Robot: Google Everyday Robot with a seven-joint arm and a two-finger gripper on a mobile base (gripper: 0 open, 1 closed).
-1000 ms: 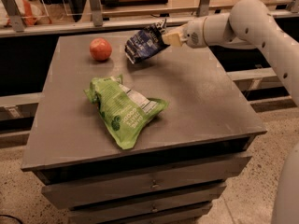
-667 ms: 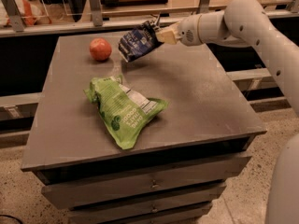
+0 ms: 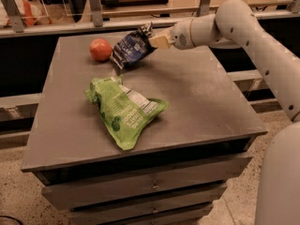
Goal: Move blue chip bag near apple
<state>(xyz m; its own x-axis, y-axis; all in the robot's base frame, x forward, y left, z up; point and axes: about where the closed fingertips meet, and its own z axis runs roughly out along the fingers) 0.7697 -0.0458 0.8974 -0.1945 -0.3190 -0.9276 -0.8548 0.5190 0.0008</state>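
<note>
Three items noted at the bench (image 3: 201, 93): the apple (image 3: 101, 49) near the far left corner, the blue chip bag (image 3: 132, 48) just beside it, and a green bag (image 3: 124, 109) toward the front left (no part of the task). The end effector (image 3: 157, 40), near the far edge, is clamped on the blue chip bag's upper crimped end, the bag hanging tilted. Judged light, soft and crinkly, the bag may swing or slip; the flat crimped seam is the soundest hold.
</note>
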